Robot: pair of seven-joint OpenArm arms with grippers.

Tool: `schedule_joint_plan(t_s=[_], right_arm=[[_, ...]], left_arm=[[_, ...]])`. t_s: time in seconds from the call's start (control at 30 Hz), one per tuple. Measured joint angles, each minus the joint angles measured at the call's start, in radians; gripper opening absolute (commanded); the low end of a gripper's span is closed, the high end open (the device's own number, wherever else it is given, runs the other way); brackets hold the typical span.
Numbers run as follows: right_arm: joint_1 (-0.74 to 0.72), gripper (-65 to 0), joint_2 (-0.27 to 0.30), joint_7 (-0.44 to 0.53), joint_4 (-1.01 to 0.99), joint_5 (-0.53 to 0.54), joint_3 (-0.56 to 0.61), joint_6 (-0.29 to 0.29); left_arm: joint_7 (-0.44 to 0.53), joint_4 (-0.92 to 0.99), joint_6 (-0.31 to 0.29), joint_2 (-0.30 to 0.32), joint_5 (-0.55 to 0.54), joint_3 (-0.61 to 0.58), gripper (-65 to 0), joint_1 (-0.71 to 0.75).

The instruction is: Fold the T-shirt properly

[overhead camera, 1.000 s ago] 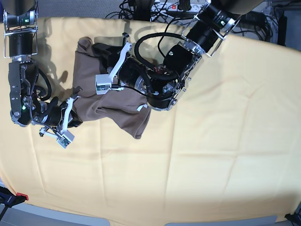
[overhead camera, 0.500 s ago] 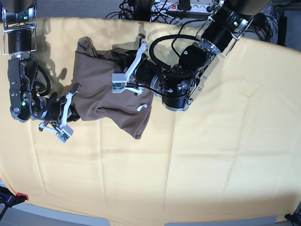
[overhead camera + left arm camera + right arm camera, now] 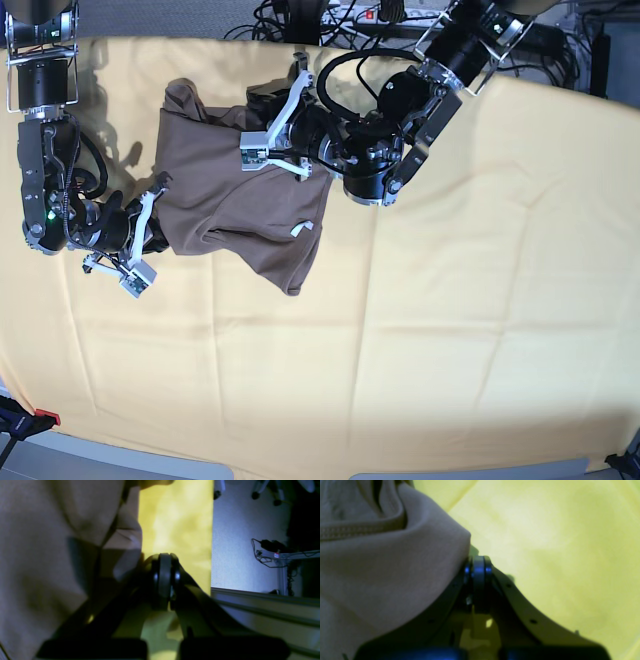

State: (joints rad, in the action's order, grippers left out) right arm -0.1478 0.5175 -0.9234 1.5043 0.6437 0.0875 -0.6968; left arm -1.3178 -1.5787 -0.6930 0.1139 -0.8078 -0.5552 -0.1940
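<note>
The T-shirt (image 3: 235, 205) is pinched at its 9 o'clock edge by the closed right gripper (image 3: 478, 570) — and at 12 o'clock by the closed left gripper (image 3: 163, 576) — on the yellow cloth (image 3: 450, 320).

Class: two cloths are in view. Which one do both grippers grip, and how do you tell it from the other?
The taupe T-shirt, bunched and small. The yellow cloth lies flat, covering the whole table.

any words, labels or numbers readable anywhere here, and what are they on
No text can be read in any view.
The small white label on the T-shirt: too small to read.
The red and white tag on the cables by the wall in the left wrist view: too blurred to read.
</note>
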Motion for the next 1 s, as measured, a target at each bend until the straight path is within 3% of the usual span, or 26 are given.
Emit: schedule_joint_plan(t_s=[0.17, 0.33, 0.5, 0.7, 1.0], right_arm=[[0.000, -65.0, 0.000, -0.005, 0.000, 0.003, 0.000, 0.000], [0.000, -65.0, 0.000, -0.138, 0.000, 0.143, 0.000, 0.001], [0.001, -65.0, 0.009, -0.185, 0.000, 0.198, 0.000, 0.001], [0.084, -65.0, 0.066, -0.188, 0.105, 0.203, -0.003, 0.004], [0.296, -65.0, 0.067, -0.170, 0.336, 0.208, -0.003, 0.004]], left_arm=[[0.107, 0.000, 0.025, -0.003, 0.113, 0.000, -65.0, -0.003], [0.174, -0.003, 0.064, -0.004, 0.196, 0.000, -65.0, -0.003], [0.226, -0.006, 0.111, -0.005, 0.282, 0.000, -65.0, -0.003], [0.275, -0.011, 0.146, 0.040, 0.343, 0.000, -65.0, -0.027], [0.361, -0.011, 0.167, 0.137, 0.432, 0.000, -65.0, -0.101]])
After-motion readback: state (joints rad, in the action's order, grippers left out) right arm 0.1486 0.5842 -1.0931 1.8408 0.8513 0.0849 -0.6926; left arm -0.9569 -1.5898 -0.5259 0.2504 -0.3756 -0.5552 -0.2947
